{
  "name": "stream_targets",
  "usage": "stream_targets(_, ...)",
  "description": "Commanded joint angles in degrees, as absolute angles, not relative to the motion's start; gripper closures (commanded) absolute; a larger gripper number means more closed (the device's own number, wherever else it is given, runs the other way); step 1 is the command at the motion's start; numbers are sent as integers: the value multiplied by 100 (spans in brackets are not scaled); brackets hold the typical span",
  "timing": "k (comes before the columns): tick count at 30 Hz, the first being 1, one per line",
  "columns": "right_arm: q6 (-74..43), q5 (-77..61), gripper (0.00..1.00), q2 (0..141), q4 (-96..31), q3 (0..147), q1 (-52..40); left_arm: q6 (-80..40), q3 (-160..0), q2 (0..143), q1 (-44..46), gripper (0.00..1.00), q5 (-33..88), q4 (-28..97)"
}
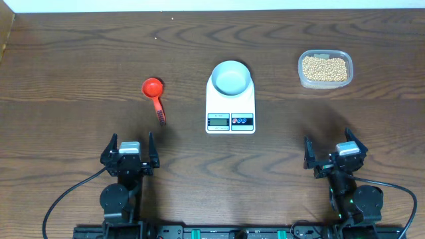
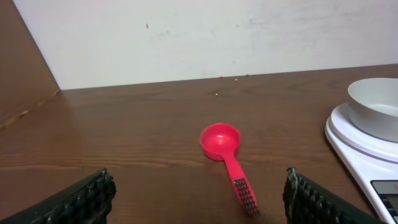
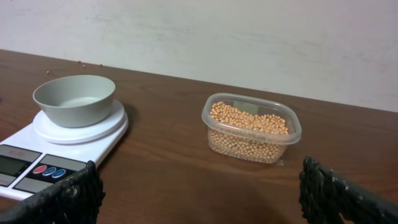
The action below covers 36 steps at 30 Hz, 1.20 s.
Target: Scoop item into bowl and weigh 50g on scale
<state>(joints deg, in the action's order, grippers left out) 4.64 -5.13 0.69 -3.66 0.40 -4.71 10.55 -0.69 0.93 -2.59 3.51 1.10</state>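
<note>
You have two grippers, both near table's front edge. Left gripper: fingers spread wide, nothing held. Right gripper: likewise released, nothing held.

One scale at centre of table, one display and three round buttons on its front edge. One bowl sits on scale's round platform.

One clear tub well to right of scale holds beans, too many to count.

One red scoop lies left of scale, ahead of your left gripper, handle pointing toward it.
</note>
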Motion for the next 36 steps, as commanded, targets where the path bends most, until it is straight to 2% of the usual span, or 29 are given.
stream_targets(1, 480, -464, 1, 49, -390, 32, -458, 1090, -23, 104, -294, 12, 344, 381)
stream_targets(16, 941, -314, 1, 49, -366, 32, -458, 1087, -23, 104, -294, 12, 344, 381)
stream_targets(36, 1267, -985, 1, 561, -499, 379, -458, 1004, -154, 113, -294, 12, 344, 272)
